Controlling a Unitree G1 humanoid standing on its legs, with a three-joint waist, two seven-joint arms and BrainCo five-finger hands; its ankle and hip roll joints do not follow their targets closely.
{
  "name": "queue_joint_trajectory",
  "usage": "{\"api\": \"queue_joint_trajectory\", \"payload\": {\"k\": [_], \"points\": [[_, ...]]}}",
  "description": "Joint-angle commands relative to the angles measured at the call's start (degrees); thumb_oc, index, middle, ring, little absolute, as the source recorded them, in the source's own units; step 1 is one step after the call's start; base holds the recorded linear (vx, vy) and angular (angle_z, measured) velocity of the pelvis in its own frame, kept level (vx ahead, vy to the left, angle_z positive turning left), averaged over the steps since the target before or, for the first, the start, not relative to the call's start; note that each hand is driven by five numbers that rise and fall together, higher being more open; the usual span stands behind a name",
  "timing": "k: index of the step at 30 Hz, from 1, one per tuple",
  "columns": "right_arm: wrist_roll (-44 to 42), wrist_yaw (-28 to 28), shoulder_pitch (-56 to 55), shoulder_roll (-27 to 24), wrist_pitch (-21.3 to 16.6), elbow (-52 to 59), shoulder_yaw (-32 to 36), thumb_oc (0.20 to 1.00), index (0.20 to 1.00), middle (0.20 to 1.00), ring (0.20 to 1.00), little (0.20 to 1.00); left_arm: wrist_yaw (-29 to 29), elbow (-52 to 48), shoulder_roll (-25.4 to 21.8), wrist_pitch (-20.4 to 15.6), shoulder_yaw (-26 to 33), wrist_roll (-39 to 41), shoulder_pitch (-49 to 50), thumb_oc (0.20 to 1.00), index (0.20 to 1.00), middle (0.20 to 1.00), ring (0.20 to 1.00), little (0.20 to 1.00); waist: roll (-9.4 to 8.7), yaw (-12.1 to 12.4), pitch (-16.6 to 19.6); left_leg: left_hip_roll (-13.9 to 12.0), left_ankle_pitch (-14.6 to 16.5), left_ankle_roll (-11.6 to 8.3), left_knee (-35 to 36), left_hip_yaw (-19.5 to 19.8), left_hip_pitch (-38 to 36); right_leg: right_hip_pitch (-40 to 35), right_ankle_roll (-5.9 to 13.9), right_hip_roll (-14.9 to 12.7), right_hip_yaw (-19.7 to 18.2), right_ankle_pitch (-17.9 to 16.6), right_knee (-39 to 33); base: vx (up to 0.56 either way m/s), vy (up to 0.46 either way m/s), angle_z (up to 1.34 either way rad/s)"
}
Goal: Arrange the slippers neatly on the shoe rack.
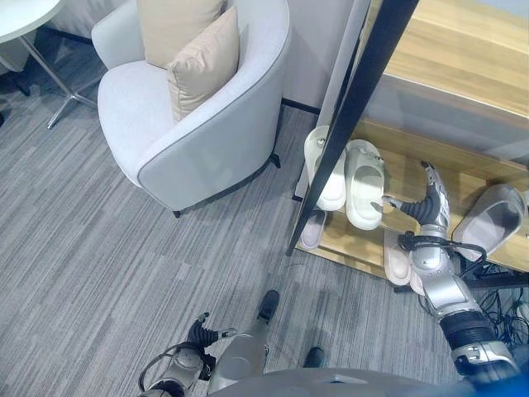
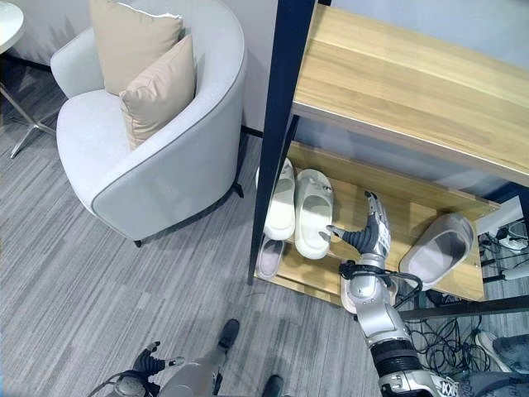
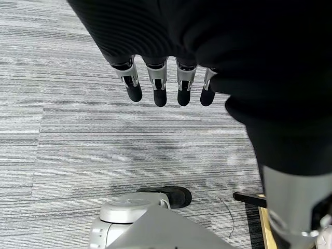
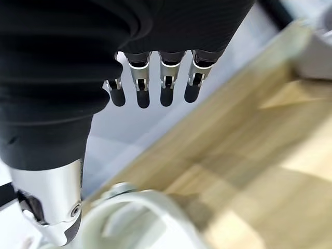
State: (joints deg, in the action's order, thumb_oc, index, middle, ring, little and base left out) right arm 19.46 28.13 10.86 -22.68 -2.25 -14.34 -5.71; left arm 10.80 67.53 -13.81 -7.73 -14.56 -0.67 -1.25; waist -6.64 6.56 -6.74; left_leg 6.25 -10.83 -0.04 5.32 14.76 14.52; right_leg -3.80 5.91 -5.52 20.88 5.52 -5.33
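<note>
Two white slippers (image 1: 328, 172) (image 1: 364, 184) lie side by side at the left end of the wooden shoe rack shelf (image 1: 407, 159). A grey slipper (image 1: 493, 217) leans at the shelf's right end. Two pale slippers (image 1: 312, 230) (image 1: 397, 258) lie on the level below. My right hand (image 1: 430, 203) hovers open over the bare shelf between the white pair and the grey slipper, thumb toward the white one, holding nothing. In the right wrist view its straight fingers (image 4: 150, 85) hang above the wood, with a white slipper rim (image 4: 136, 206) close by. My left hand (image 1: 201, 335) hangs open low over the carpet.
A dark upright post (image 1: 347, 124) of the rack stands in front of the white slippers. The top shelf (image 2: 413, 74) overhangs the work area. A grey armchair (image 1: 198, 107) with beige cushions stands to the left, and a white table (image 1: 25, 16) at the far left.
</note>
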Motion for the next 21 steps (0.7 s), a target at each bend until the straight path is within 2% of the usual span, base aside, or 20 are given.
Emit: {"api": "queue_joint_trajectory", "payload": {"k": [1,5,9,12,21], "points": [[3.17,0.96,1.49,-3.34,-3.85,4.24,0.89,1.000,1.000,1.000,1.000,1.000,-1.03,3.20,3.94,-0.88,-0.80,-0.33,-0.39,1.000,1.000,1.000,1.000,1.000,0.58,1.18,0.83,-2.28,12.11,-0.97,-0.32,1.37,-7.21,1.83,3.22,-3.91,0.09,-2.93,2.36,0.00,0.000,0.00],[7.90,1.95,-1.25,-4.63,-3.09,6.87,1.68,1.000,1.000,1.000,1.000,1.000,-0.25,2.76,3.62,-0.85,0.36,-0.42,-0.19,1.000,1.000,1.000,1.000,1.000,0.61,0.75,1.03,-2.79,12.12,-1.24,-0.32,0.86,-7.73,1.47,3.09,-3.60,-0.19,-2.79,2.44,-0.01,-0.023,0.00],[8.70,2.25,-4.49,-5.02,-2.57,8.00,3.26,1.000,1.000,1.000,1.000,1.000,0.26,3.05,3.65,-0.63,1.12,-0.33,0.34,1.000,1.000,1.000,1.000,1.000,0.82,0.19,1.53,-3.19,12.26,-1.32,-0.32,0.10,-8.61,1.08,2.94,-3.31,-0.96,-2.60,2.75,-0.02,-0.027,-0.05],[9.74,1.29,-8.32,-5.85,-1.98,8.26,4.55,1.000,1.000,1.000,1.000,1.000,0.73,3.28,3.77,-0.58,2.16,-0.12,0.82,1.000,1.000,1.000,1.000,1.000,1.42,-1.23,2.03,-3.81,12.39,-1.47,-0.32,-1.20,-9.62,0.71,2.62,-3.04,-2.10,-2.48,2.87,-0.05,-0.062,-0.27],[3.59,-0.65,-12.92,-4.20,-2.82,3.57,4.83,1.000,1.000,1.000,1.000,1.000,0.70,3.00,4.46,-0.37,1.85,1.37,1.04,1.000,1.000,1.000,1.000,1.000,3.87,-4.29,2.78,-5.15,11.84,-1.99,-0.32,-4.28,-10.94,0.38,1.65,-1.86,-5.05,-2.57,1.91,-0.06,-0.049,-0.20]]}}
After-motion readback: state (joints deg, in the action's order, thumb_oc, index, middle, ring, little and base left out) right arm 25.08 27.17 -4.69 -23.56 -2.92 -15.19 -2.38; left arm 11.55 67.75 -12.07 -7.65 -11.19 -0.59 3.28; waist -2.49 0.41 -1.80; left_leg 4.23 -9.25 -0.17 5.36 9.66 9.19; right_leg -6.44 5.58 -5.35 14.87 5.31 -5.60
